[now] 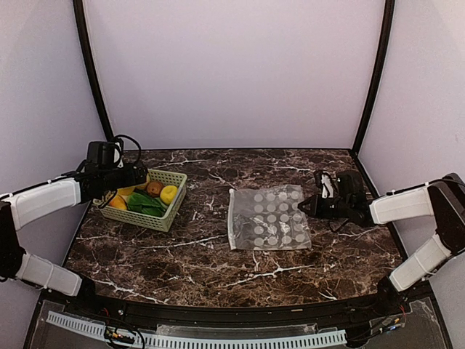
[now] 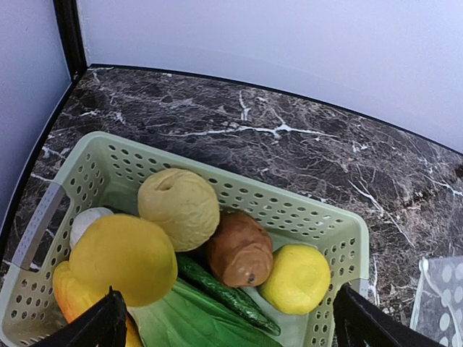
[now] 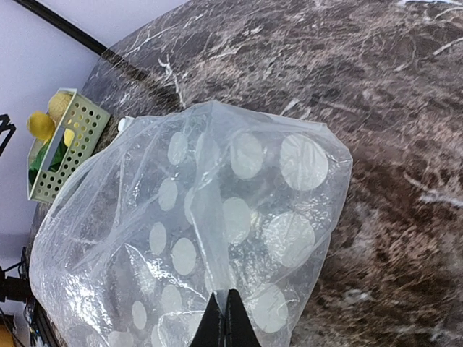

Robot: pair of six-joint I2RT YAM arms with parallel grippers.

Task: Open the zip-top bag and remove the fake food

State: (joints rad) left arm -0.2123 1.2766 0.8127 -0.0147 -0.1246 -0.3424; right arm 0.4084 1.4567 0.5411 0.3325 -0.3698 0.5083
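The zip-top bag (image 1: 269,218) lies flat in the middle of the marble table, clear with pale dots; no food shows inside it. My right gripper (image 1: 304,206) is at its right edge, shut on a raised fold of the bag (image 3: 217,217), its fingertips (image 3: 217,325) pinched together. The fake food (image 1: 149,198) lies in the pale green basket (image 1: 138,218): a yellow lemon-like piece (image 2: 296,278), a brown piece (image 2: 239,249), a tan round piece (image 2: 179,207), a leafy green piece (image 2: 188,318). My left gripper (image 1: 138,179) hangs open and empty over the basket, fingers (image 2: 101,325) wide apart.
The basket's far wall (image 2: 275,202) stands near the table's back left corner; it also shows in the right wrist view (image 3: 61,144). Lilac walls and black corner posts (image 1: 91,73) enclose the table. A white perforated strip (image 1: 189,338) runs along the near edge.
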